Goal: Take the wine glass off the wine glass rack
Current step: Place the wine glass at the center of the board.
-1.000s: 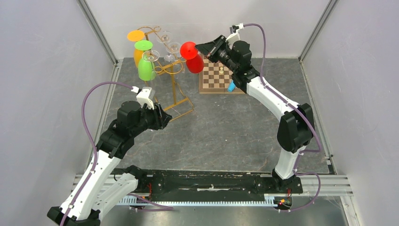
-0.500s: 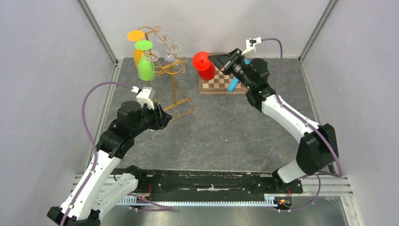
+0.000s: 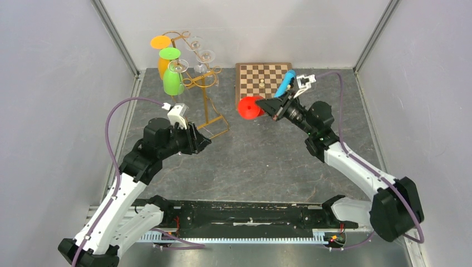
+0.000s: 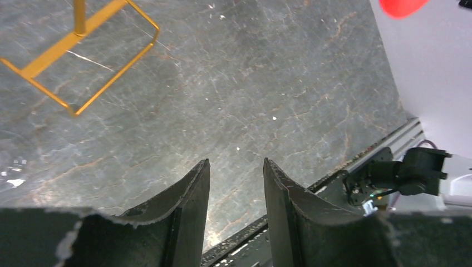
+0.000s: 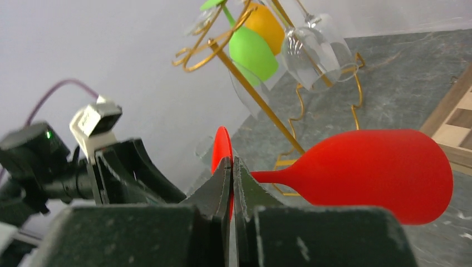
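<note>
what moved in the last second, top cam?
The right gripper, shut on the red wine glass, carried it further from the wine glass rack, rightward and toward the near edge, uncovering the chessboard. The glass now lies tipped sideways. The left gripper, open, shifted slightly right. The rack, green glass, orange glass and clear glasses are unchanged.

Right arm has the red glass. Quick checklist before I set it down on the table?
1. Right fingers shut on the red glass foot: ok.
2. Red glass apart from the rack: ok.
3. Left fingers open, holding nothing, clear of the rack: ok.
4. Green glass hanging on the rack: ok.
5. Bare table in front of the chessboard for landing: ok.
6. Glass height above the table: cannot tell.
</note>
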Robot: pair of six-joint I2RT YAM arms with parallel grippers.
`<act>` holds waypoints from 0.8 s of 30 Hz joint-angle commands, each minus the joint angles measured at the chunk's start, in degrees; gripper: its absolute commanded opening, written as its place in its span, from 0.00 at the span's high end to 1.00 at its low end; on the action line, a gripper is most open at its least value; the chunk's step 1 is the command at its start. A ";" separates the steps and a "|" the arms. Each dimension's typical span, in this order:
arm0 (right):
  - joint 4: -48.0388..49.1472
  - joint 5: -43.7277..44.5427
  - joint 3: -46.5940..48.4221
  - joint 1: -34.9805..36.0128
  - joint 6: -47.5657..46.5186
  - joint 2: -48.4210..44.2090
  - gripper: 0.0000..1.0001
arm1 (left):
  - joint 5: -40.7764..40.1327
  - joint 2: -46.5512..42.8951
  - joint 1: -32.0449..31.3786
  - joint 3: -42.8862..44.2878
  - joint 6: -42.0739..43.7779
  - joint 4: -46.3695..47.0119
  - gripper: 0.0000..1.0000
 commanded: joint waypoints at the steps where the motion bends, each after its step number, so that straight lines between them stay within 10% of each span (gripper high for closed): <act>1: 1.35 -4.04 -3.97 -0.18 -10.09 -5.57 1.00 | 6.69 1.88 -0.29 -0.26 -6.14 4.39 0.53; 24: -15.20 -5.87 -12.79 10.55 -43.64 -22.76 1.00 | 16.71 11.54 -6.54 -2.30 -22.10 20.22 0.48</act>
